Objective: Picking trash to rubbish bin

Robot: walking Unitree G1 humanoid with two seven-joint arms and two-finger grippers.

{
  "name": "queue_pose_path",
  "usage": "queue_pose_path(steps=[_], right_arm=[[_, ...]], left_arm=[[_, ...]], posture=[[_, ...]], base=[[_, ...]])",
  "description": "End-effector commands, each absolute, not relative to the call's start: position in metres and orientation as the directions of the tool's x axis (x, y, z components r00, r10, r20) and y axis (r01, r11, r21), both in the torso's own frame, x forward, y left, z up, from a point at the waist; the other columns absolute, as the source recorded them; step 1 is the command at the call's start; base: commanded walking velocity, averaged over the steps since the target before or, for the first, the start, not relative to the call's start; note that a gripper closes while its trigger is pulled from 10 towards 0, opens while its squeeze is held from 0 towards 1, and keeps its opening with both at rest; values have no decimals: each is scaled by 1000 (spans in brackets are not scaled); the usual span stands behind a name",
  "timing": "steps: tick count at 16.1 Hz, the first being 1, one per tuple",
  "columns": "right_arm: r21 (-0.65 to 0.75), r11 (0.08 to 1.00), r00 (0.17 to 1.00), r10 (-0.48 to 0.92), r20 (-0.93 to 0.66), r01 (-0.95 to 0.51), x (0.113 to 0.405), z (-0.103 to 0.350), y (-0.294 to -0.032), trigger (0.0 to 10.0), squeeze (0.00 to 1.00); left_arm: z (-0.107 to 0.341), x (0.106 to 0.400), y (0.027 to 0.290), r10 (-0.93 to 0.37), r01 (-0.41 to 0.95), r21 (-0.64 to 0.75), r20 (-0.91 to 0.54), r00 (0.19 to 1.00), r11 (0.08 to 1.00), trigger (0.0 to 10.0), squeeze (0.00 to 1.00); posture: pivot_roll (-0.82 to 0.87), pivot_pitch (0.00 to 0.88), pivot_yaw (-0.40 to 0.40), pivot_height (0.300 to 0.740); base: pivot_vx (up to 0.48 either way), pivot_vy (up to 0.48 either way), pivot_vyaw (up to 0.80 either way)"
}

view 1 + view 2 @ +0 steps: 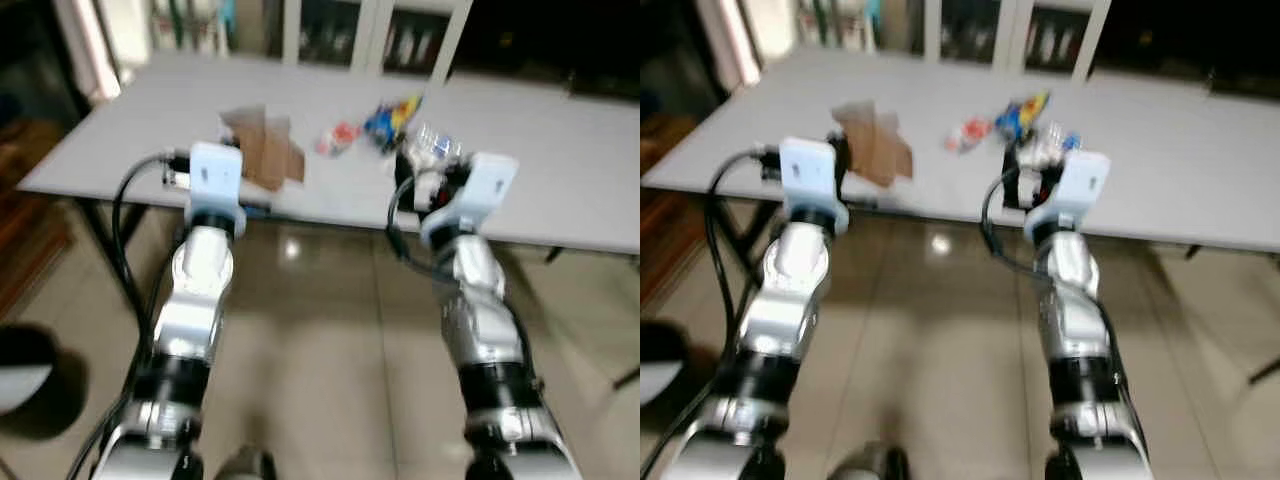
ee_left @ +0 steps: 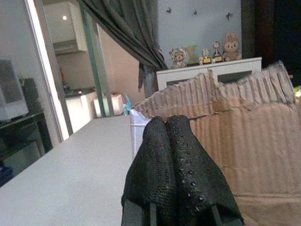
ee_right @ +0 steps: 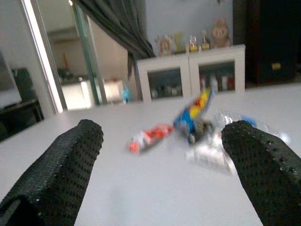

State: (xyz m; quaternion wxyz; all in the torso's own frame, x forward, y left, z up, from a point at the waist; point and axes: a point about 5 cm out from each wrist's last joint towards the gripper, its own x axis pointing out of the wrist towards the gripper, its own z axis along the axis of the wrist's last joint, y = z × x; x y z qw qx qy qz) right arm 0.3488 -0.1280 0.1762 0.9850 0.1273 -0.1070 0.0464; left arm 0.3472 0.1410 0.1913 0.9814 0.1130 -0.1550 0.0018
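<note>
Right gripper (image 3: 164, 165) spread before wrappers (image 3: 193, 120).

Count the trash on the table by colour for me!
Brown cardboard: 0
Red wrapper: 1
Blue and yellow wrapper: 1
Clear wrapper: 1
Total: 3
</note>
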Motion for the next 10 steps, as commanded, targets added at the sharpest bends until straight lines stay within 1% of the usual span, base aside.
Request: queue_pose_path(steps=[1, 5, 6, 10], right_arm=[[242, 965, 971, 43, 235, -102, 349, 180, -136, 10000, 0], [244, 965, 973, 42, 228, -99, 349, 178, -137, 10000, 0], [243, 965, 973, 43, 227, -99, 349, 178, -137, 10000, 0], [250, 966, 988, 27, 153, -65, 350, 162, -144, 10000, 0]], left_arm=[[198, 348, 134, -52, -25, 227, 324, 945, 973, 10000, 0], [196, 349, 135, -46, -30, 231, 316, 948, 972, 10000, 0], [196, 349, 135, -40, -34, 230, 311, 950, 973, 10000, 0], [168, 353, 143, -22, -17, 224, 174, 985, 974, 10000, 0]], posture=[[-52, 21, -82, 740], [-57, 25, -81, 740], [-57, 26, -81, 740], [-62, 34, -83, 740]], base=[[-304, 0, 0], [-288, 0, 0], [0, 0, 0], [0, 0, 0]])
